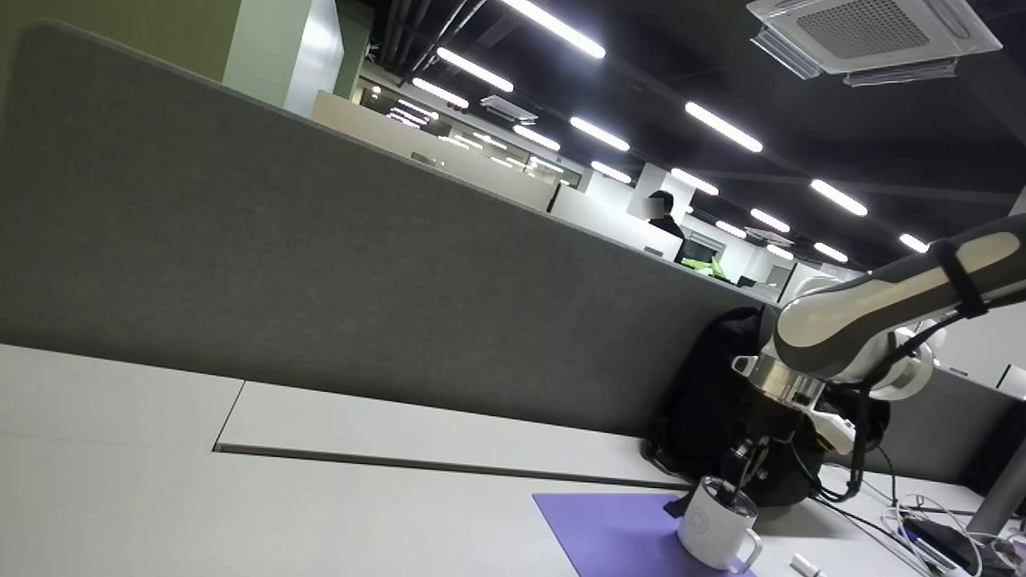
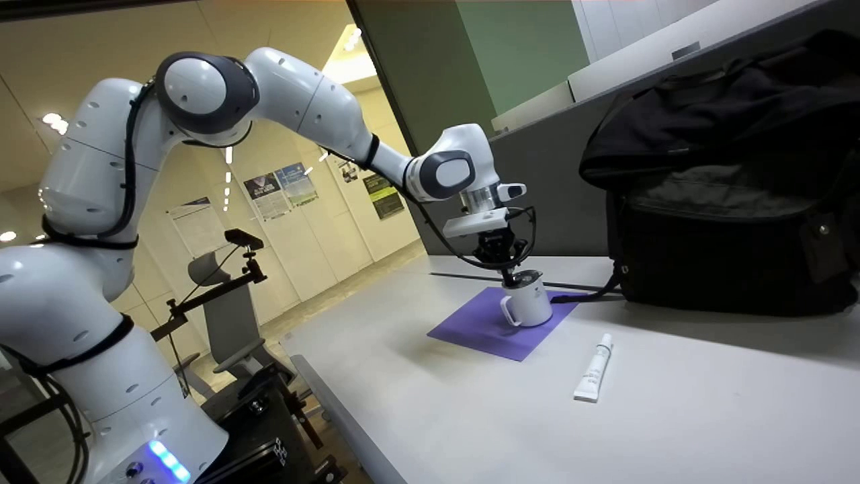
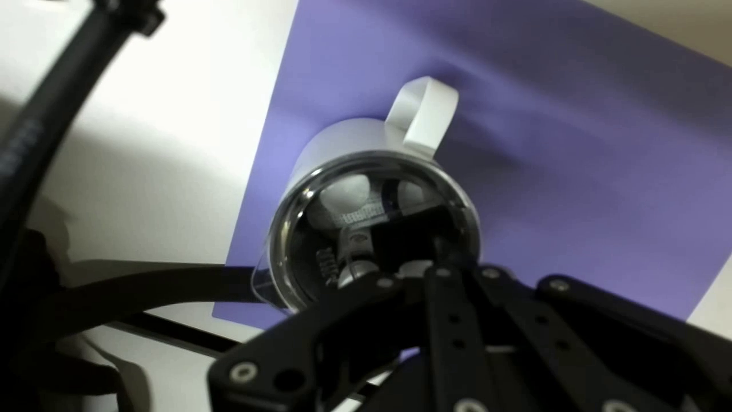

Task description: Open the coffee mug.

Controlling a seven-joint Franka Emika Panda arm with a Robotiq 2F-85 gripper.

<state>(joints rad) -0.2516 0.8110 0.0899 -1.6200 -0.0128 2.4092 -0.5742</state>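
Note:
The white coffee mug (image 1: 707, 530) stands on a purple sheet (image 1: 601, 525); it also shows in an exterior view (image 2: 531, 306) with its handle. In the wrist view, the mug (image 3: 343, 140) has its handle at the upper right and a clear, shiny-rimmed lid (image 3: 320, 226) on top. A clear tab juts from the lid's left edge. My gripper (image 3: 466, 254) points down at the lid, near the rim; it also shows in both exterior views (image 1: 743, 478) (image 2: 510, 277). Its fingers are close together and look shut. The fingertips are dark and partly hidden, so contact with the lid is unclear.
A big black bag (image 2: 725, 255) stands beside the mug against the grey partition (image 1: 361, 264). Its strap (image 3: 154, 283) reaches onto the purple sheet by the mug. A white tube (image 2: 594, 370) lies on the table. Cables (image 1: 898, 517) lie near a dark stand.

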